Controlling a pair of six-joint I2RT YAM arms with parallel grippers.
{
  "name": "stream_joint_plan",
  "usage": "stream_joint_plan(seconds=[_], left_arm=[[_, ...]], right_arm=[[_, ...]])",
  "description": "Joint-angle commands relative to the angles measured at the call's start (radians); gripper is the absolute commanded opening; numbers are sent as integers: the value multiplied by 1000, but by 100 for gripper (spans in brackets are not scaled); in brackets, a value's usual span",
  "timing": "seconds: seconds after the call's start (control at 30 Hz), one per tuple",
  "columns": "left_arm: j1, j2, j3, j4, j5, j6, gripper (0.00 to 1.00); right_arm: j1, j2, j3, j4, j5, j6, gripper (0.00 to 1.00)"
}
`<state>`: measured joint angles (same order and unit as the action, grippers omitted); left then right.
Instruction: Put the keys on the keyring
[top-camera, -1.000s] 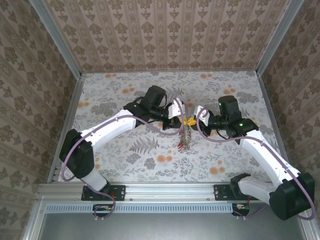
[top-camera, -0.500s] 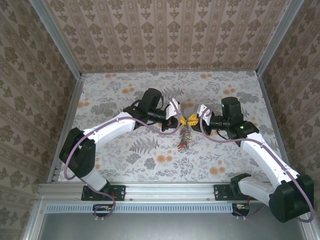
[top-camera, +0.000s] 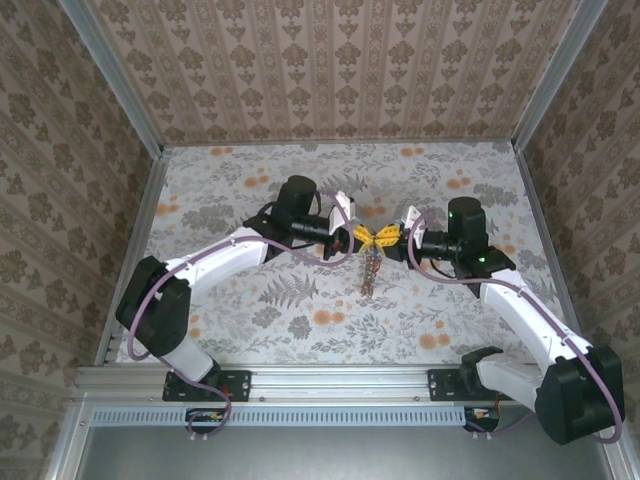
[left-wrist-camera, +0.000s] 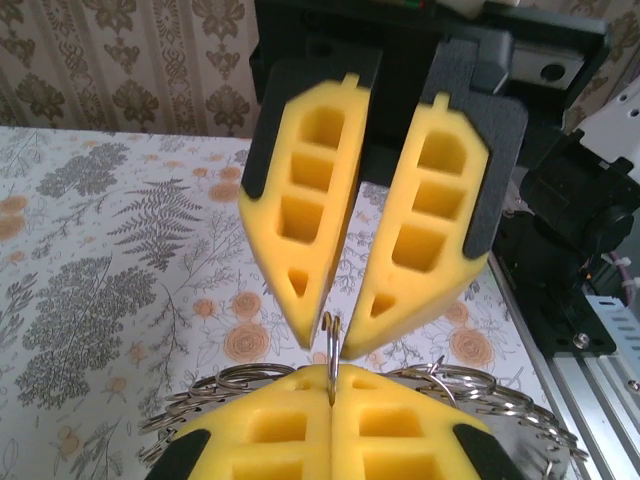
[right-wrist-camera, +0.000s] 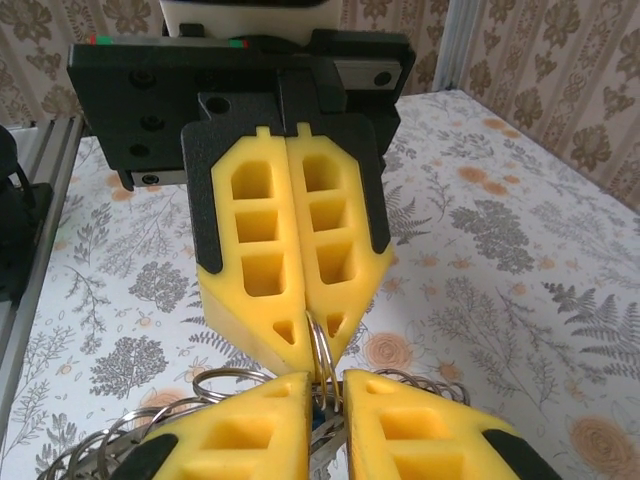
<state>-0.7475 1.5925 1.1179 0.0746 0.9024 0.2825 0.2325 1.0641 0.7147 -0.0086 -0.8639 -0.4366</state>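
Top-down view first: two grippers with chunky yellow foam fingers meet tip to tip around mid-table. The left gripper (top-camera: 361, 235) sits at 9 o'clock of the meeting point and the right gripper (top-camera: 390, 238) at 3 o'clock. The large round keyring (top-camera: 371, 268) of silver metal wire dangles from them toward 6 o'clock. It looks like a skinny bunch of keys and tiny coloured tags, with the matte, flower-print tabletop (top-camera: 250, 300) below.

From the left wrist cam, the left gripper's waffle-cut foam pads are pressed flat together. One strand of ring wire stands pinched in the seam, so it's clamped on the keyring. Shiny wire coils fan out at 9 and 3 o'clock behind the pads.

The right gripper's wedge-shaped pads stand a narrow gap apart, and the ring wire runs through that gap. I can't tell whether the foam actually presses on it.
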Motion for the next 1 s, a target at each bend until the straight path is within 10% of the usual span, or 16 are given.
stream_joint_plan(seconds=[0.0,0.33,0.97], left_arm=[[-13,-45,59,-111,-58,83,0],[23,-76,114,-382,-204,216,0],[44,-29,381,-1098,-506,513,0]], right_arm=[[0,-57,1,-36,66,-35,19],[-1,-155,-42,8,403,44,41],[0,-121,-80,-3,412,29,43]])
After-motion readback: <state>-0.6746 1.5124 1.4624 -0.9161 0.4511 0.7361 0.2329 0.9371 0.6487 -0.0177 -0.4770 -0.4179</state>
